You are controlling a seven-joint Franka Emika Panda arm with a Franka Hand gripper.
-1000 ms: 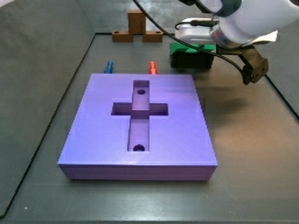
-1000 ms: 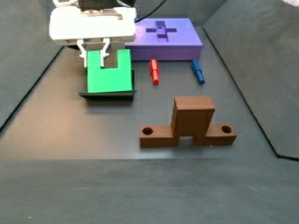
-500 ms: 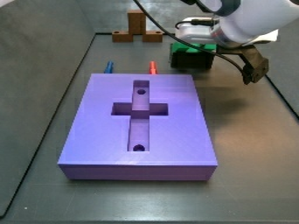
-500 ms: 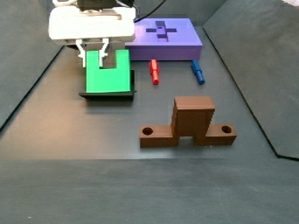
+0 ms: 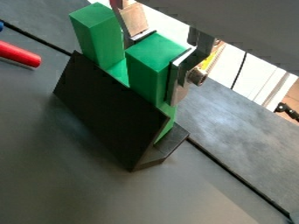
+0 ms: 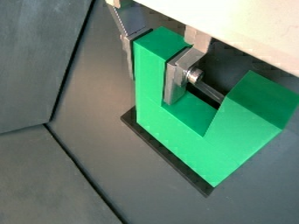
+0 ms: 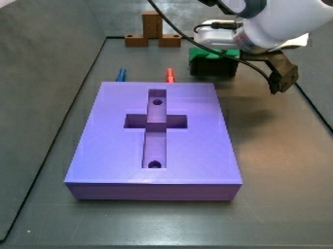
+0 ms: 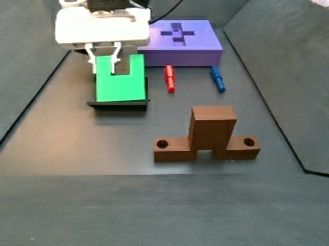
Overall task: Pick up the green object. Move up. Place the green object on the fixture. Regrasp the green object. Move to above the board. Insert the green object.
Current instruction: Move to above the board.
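1. Green object point(image 8: 119, 86): we find it upper left in a side view, seated in the fixture point(image 5: 111, 118).
2. Pincer point(image 6: 156, 63): we see its plates clamped on one green arm.
3. Board point(image 7: 156, 136): centre of the bench point(image 8: 141, 192), well apart.

dark grey floor point(image 8: 154, 202), dark walls point(image 8: 276, 38)
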